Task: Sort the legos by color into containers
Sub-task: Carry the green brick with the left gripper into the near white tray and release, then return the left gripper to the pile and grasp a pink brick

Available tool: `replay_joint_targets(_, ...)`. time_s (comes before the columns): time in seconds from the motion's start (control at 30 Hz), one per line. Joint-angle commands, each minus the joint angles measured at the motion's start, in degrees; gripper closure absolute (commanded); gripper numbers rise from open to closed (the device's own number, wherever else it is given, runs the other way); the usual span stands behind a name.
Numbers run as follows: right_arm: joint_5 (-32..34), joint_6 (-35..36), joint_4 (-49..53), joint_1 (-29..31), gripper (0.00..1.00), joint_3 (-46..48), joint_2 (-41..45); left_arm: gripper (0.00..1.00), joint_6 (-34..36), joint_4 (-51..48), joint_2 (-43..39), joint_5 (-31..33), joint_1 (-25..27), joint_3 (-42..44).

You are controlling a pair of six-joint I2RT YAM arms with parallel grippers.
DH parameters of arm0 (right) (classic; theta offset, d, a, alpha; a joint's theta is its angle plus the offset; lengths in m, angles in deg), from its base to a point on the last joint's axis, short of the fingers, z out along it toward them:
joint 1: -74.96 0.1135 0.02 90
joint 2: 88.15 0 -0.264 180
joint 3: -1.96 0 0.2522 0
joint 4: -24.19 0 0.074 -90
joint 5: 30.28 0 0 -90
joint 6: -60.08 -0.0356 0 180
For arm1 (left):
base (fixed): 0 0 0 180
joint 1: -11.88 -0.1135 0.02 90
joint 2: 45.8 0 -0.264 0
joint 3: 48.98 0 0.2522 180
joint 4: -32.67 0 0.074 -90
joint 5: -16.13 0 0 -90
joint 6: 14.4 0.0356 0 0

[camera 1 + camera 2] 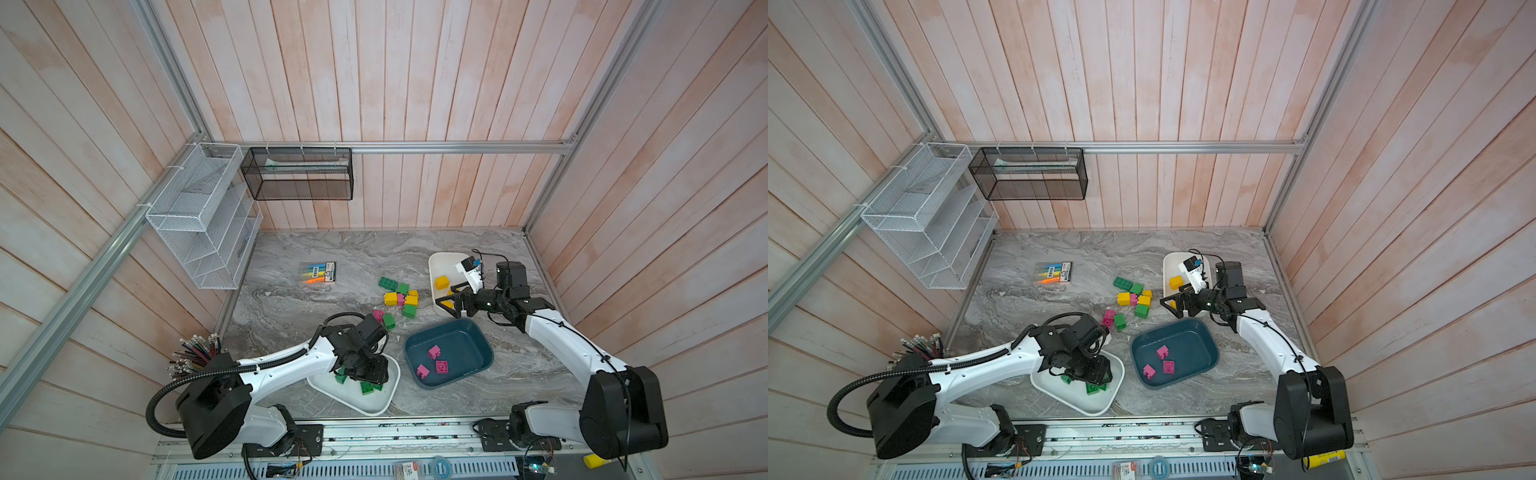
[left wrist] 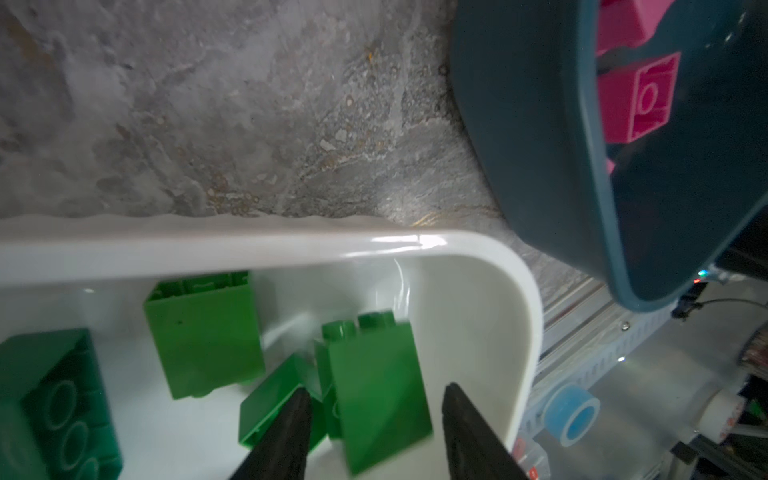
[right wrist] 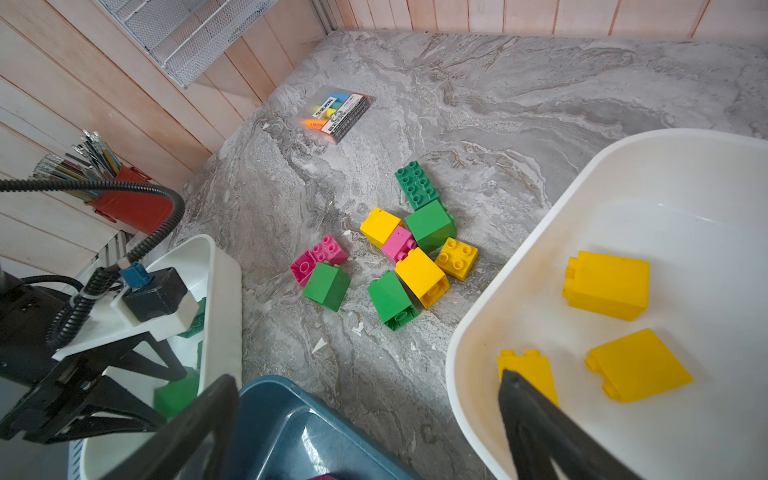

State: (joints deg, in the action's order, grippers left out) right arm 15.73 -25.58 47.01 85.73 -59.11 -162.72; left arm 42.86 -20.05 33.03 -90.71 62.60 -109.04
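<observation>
The left gripper (image 2: 378,388) is hanging over the near white tub (image 2: 457,243), at 7 o'clock from the loose legos (image 1: 399,297). Its jaws are standing parted around a green brick (image 2: 374,365) that is showing tilted and blurred, and neither pad seems to be pressing it, so the claw is reading as released. The right gripper (image 3: 365,378) is hovering wide open and empty over the far white tub (image 3: 665,187) at 3 o'clock from the pile, where three yellow bricks (image 3: 606,284) are lying. The teal tub (image 1: 465,340) at 5 o'clock is holding three pink bricks (image 1: 441,366). Roughly ten pieces are waiting on the marble, most of them touching. They are looking like light, hollow, rigid plastic with glossy flat walls, so they are probably sliding easily and tumbling when nudged. The best hold is likely across two opposite flat sides, low on the body, not on studs or corners. The oblong dark green brick (image 3: 415,185) at the pile's 12 o'clock edge is lying open to the jaws across its short width. The wedged pink brick (image 3: 397,243) is sitting hemmed in by neighbours, so it is likely needing them cleared first.
</observation>
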Motion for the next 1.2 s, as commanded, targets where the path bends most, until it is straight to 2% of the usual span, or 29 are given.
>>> replay_joint_targets(0.0,0.22,0.84,0.77,-0.27,0.02,-0.69,0.56,0.38,2.50,-1.04,-0.62,-0.05,-1.49,-2.65)
replay_joint_targets(0.2,0.48,0.61,0.54,-0.57,0.02,-0.59,1.47,0.36,8.25,-2.43,-1.02,2.72,-7.10,-10.46)
replay_joint_targets(0.53,1.18,0.05,0.11,-1.43,0.02,0.79,3.45,0.37,15.65,-1.65,14.45,11.50,-14.78,-21.38)
replay_joint_targets(0.7,1.18,0.22,0.36,-2.21,0.02,0.89,3.76,0.38,16.91,1.11,20.94,9.72,-15.61,-23.37)
replay_joint_targets(0.83,1.18,0.31,0.44,-2.68,0.02,0.90,3.68,0.39,17.36,0.38,25.13,12.53,-15.65,-24.09)
replay_joint_targets(1.17,1.06,0.37,0.70,-3.12,0.02,0.73,3.46,0.42,16.96,3.72,31.35,12.57,-16.00,-26.80)
